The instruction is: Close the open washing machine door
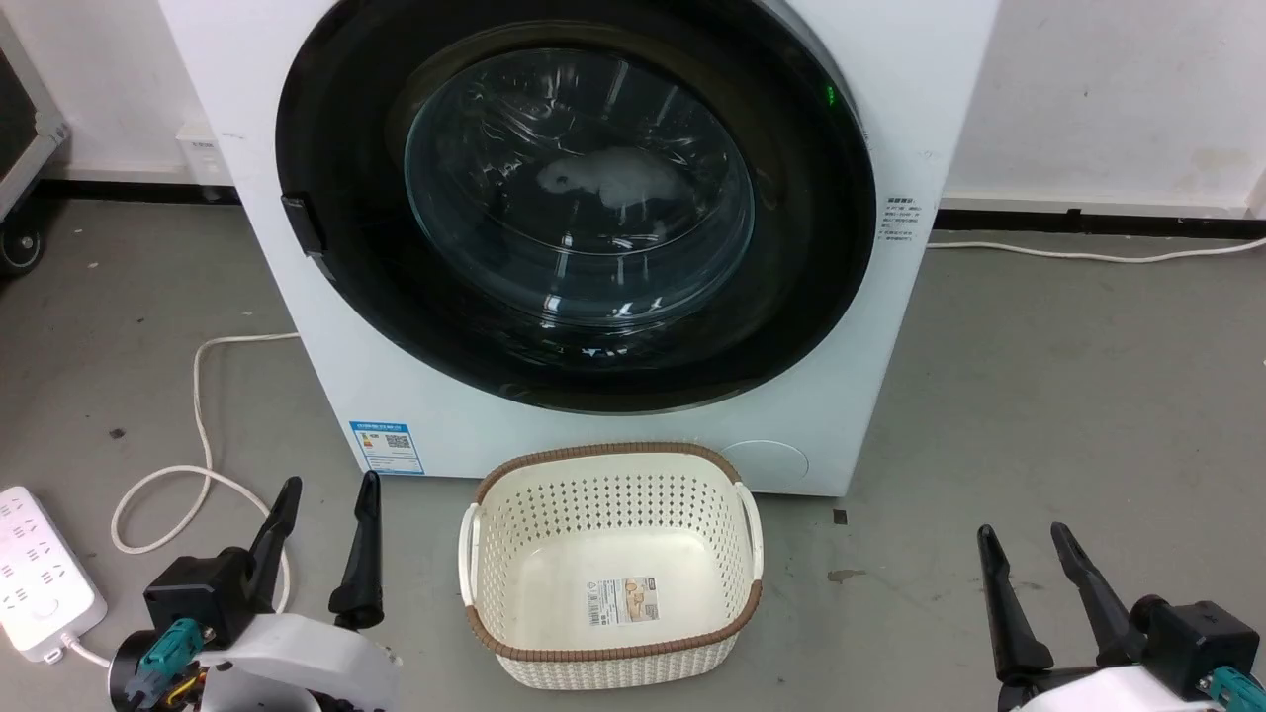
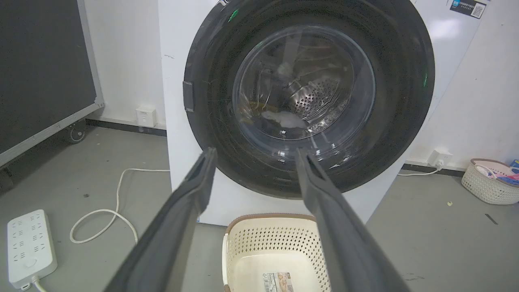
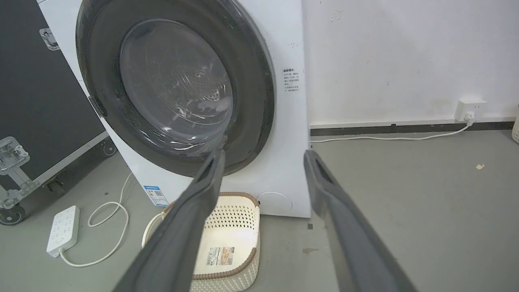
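Nearest in the head view, the left pincer (image 1: 329, 480) sits low on the robot's left and the right pincer (image 1: 1021, 530) low on its right. Both point up toward the machine, their fingers parted with nothing between them, and both are well apart from everything else.

Between them on the grey floor (image 1: 1039, 396) stands a cream perforated laundry basket (image 1: 603, 450) with a brown rim and a paper label (image 1: 621, 600) on its bottom. Its far edge is just before the machine's front. On the left, beside the left pincer, lies a white power strip (image 1: 40, 574), and a white cable (image 1: 203, 396) loops across the floor toward the machine.

Behind the basket stands the washing machine (image 1: 336, 326), with a blue sticker (image 1: 388, 447) low on its left and a round white cap (image 1: 767, 465) low on its right. The washing machine door (image 1: 801, 257) takes up almost the full width of the front. It is round, as tall as wide, and its glossy black rim lies flat against the white front. Its face points straight out at the robot, over the basket. The clear glass window (image 1: 579, 188) sits in the middle, and a small dark handle (image 1: 302, 222) is on the rim's left edge. Whether the door is latched cannot be told. Something pale (image 1: 613, 178) lies in the drum behind the glass, and a green light (image 1: 829, 96) glows at the upper right of the rim.

Farthest back are the white wall (image 1: 1108, 89) and, in the left wrist view, a black wheeled case (image 2: 40, 73) and a second basket (image 2: 486, 182).
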You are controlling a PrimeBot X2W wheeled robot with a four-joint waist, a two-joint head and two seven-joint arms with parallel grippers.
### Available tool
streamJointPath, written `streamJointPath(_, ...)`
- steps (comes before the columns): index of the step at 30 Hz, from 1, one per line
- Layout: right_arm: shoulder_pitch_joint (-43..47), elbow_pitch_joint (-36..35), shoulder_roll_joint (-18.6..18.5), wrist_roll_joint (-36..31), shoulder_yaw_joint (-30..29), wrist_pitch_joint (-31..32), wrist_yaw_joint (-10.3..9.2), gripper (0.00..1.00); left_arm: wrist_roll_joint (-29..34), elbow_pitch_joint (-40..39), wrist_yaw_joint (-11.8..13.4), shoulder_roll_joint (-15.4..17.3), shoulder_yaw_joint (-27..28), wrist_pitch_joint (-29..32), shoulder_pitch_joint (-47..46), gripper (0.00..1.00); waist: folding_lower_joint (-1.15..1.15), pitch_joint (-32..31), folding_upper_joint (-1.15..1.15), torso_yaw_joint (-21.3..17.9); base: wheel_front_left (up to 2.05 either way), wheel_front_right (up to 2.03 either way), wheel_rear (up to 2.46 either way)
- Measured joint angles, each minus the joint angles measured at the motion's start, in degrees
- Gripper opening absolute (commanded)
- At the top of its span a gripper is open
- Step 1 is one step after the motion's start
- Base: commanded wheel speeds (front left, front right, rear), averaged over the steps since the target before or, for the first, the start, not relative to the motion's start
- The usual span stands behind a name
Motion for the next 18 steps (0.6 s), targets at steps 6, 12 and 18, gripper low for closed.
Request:
streamJointPath(6,0.01,0.07,0.01,0.0,-0.02,0.11,0.0,0.0,-0.1,0.11,-0.03,0.04,0.0,0.01,-0.02,0.0,0.0,0.01,0.0,0.04,0.0,0.0,0.0)
streamJointPath(12,0.01,0.09,0.01,-0.12,-0.01,0.3,0.0,0.0,0.66,0.09,-0.14,-0.56,0.43,0.26,-0.02,0.0,0.0,0.12,0.0,0.24,0.0,0.0,0.0)
streamJointPath(18,-0.01,0.09,0.01,-0.73,0.01,0.62,0.0,0.0,2.18,0.05,-0.67,-1.32,1.0,0.8,-0.02,0.0,0.0,0.23,0.0,0.46,0.0,0.0,0.0)
